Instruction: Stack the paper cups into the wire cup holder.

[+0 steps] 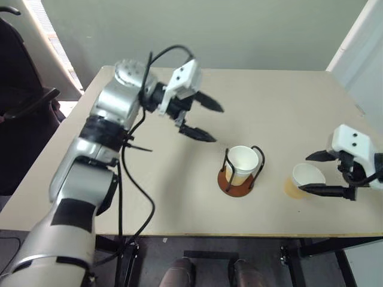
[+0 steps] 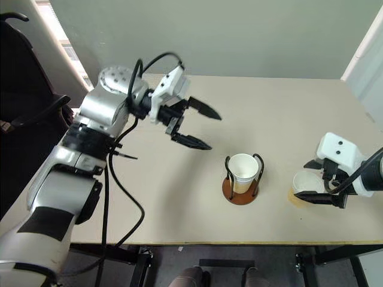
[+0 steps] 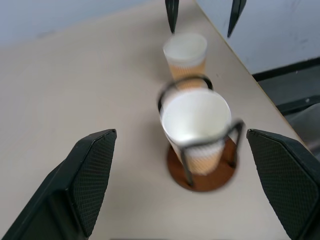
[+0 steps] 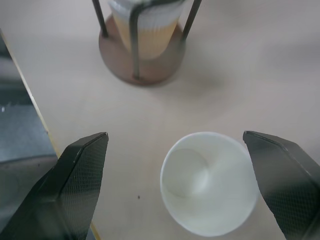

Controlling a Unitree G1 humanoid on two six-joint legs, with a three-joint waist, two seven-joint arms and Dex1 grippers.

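Wide beige table (image 1: 179,197), bare apart from the cup things near its front edge. Taking the wire holder (image 1: 240,174) as the landmark: brown disc base flat on the table, thin black loops upright.

Left gripper (image 1: 203,121) raised well above the table, up and to the left of the holder, jaws spread wide, nothing between them. Right gripper (image 1: 326,173) also raised, to the right of the holder, jaws likewise spread wide, above a loose cup; not closed on it, a gap showing only on the left side from the right wrist.

One cup (image 1: 243,164) already seated upright inside the holder's loops, rim about level with the wire tops. Second cup (image 1: 304,180) standing upright, mouth up, on the table just right of the holder, near but apart from it. No third cup to place.

Handling, as a judgement: thin paper, very light, empty, so easily tipped or pushed along the table by a grazing finger. Wall soft, likely to dent or go oval under a hard squeeze; rolled rim the stiffest part. Best taken across the upper wall just under the rim, fingers on opposite sides, with gentle pressure. Taper narrowing downward, so a slack grip low on the wall likely to let it slip. Nesting into the seated cup calls for a straight, upright drop between the loops.
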